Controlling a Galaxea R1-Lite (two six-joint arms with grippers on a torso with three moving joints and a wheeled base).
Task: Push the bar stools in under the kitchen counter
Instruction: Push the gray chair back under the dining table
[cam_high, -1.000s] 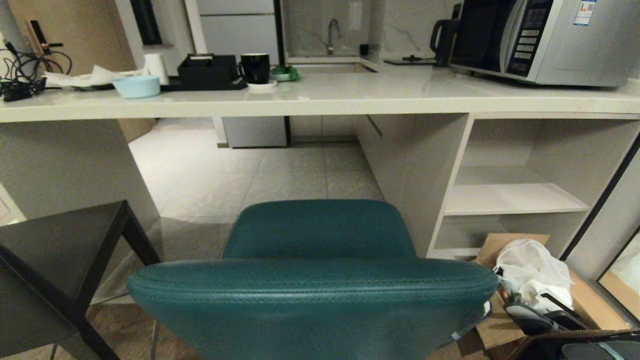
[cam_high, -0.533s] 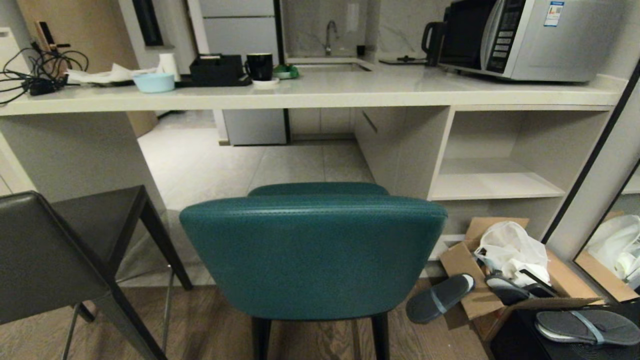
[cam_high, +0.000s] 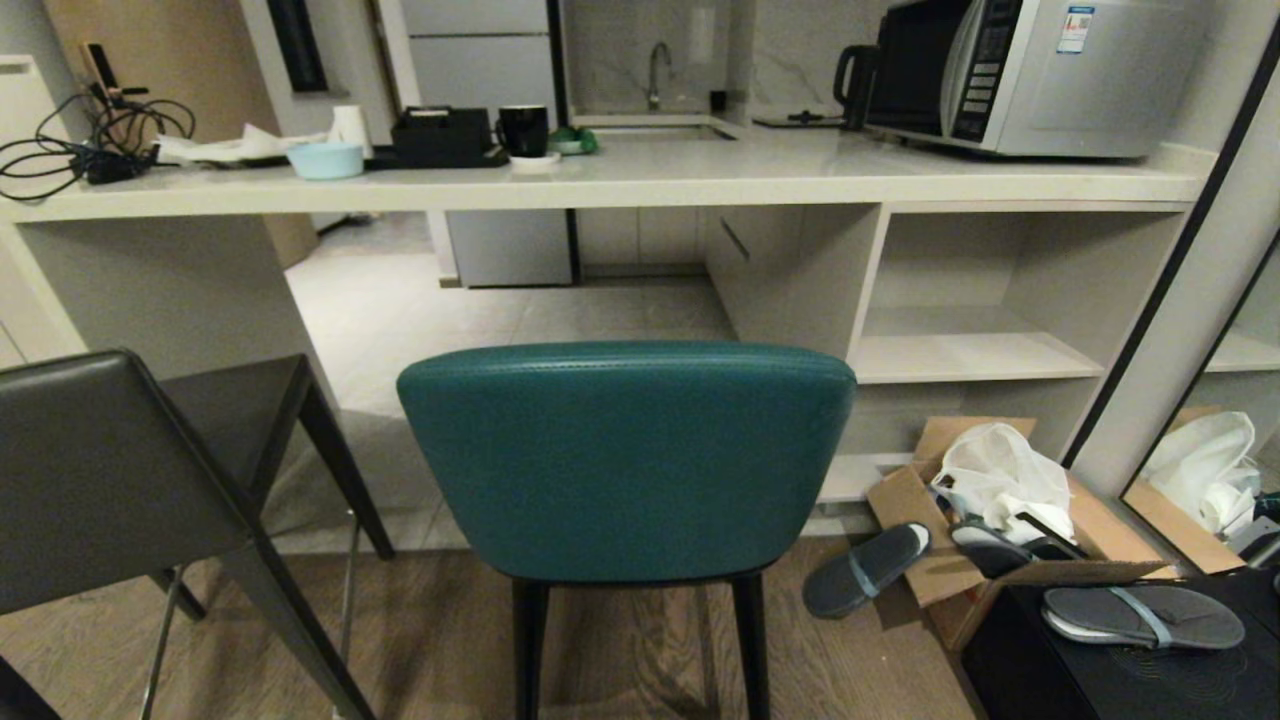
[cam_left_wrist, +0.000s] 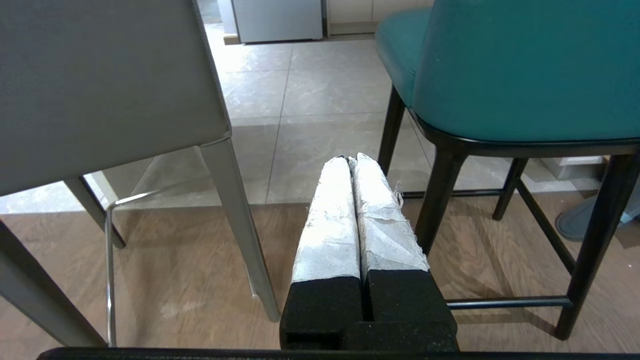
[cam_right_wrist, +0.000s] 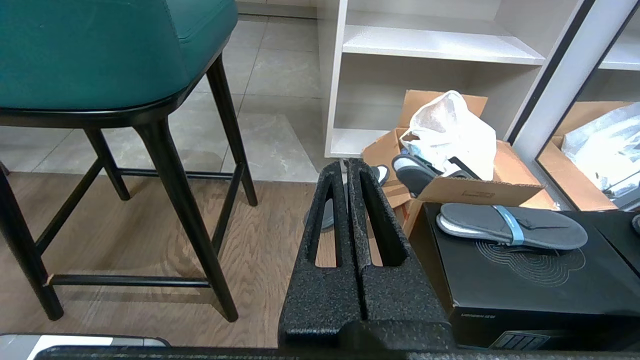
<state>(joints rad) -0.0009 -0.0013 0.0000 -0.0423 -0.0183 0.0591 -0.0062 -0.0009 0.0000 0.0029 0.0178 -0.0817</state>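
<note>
A teal upholstered bar stool with a curved back and thin black legs (cam_high: 627, 460) stands in the middle of the head view, its back toward the camera, on the wooden floor at the edge of the grey tiles. It is in front of the long white stone-look counter (cam_high: 640, 178) and its back is not under the top. To its left stands a dark grey leather bar stool with a flat rectangular back and square legs (cam_high: 110, 470), near the counter's left side panel and likewise not tucked beneath. On the counter lie a silver microwave (cam_high: 1030, 75), a black mug (cam_high: 523, 130), a pale blue bowl (cam_high: 325, 160) and a tangle of black cables (cam_high: 80, 160). Right of the teal stool, an open cardboard box holding a white plastic bag (cam_high: 1000, 490) sits on the floor before the counter's open shelves, with a grey slipper (cam_high: 866, 570) beside it and another grey slipper (cam_high: 1140, 617) on top of a black box. The left hand (cam_left_wrist: 348, 159), its fingers wrapped in white tape, is pressed together and empty, low between the two stools. The right hand (cam_right_wrist: 346, 162), bare black, is also closed with nothing in it, just right of the teal stool's legs.
</note>
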